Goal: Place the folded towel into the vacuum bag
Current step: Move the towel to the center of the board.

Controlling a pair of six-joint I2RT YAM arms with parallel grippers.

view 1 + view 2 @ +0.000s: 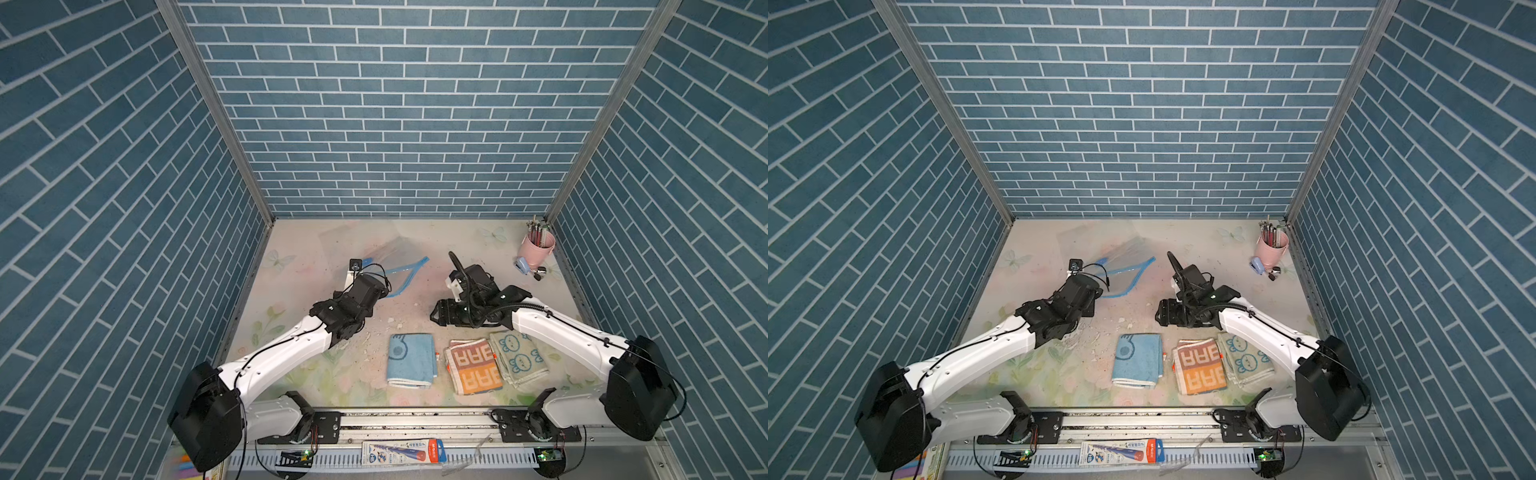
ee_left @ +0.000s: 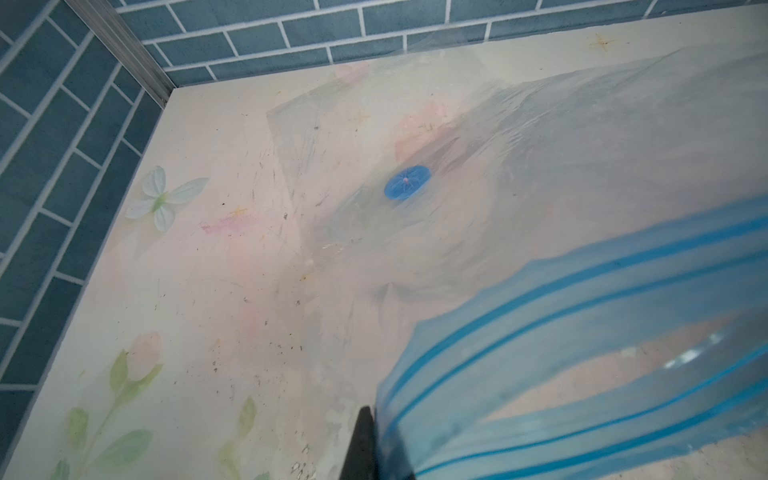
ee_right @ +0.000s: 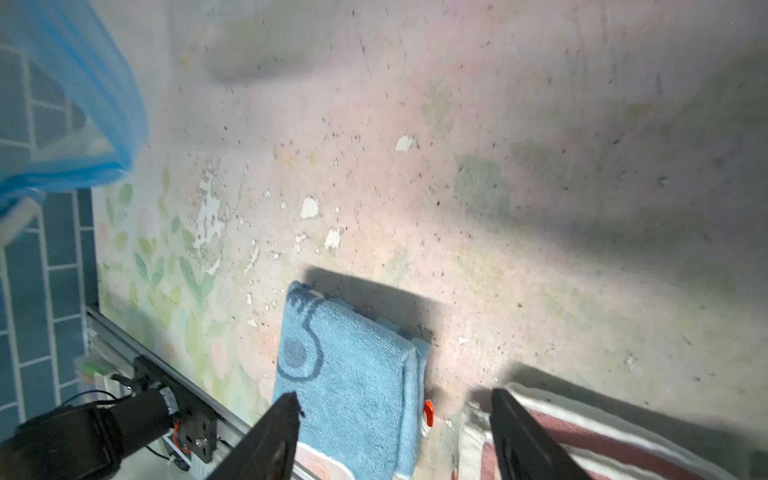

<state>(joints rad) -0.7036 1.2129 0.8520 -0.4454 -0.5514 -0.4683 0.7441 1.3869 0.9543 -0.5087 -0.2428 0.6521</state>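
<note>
Low in the frame in both top views, we see three folded terry cloths lying side by side and untouched: a light blue towel point(image 1: 411, 360), an orange-and-white lettered towel point(image 1: 473, 366) and a pale green bunny-print towel point(image 1: 518, 358). Just above them the right gripper point(image 3: 395, 397) hangs over the light blue towel's edge, its jaws spread wide and empty, so we judge that towel to be the intended pick. Farther up, mid-frame, the left gripper point(image 2: 374, 419) is pinched tight on the blue zip-seal strip of the large clear crinkly plastic vacuum bag point(image 1: 397, 255) and holds its mouth off the tabletop. The bag looks ready to us, but the towel has yet to be grasped, carried and put inside.
</note>
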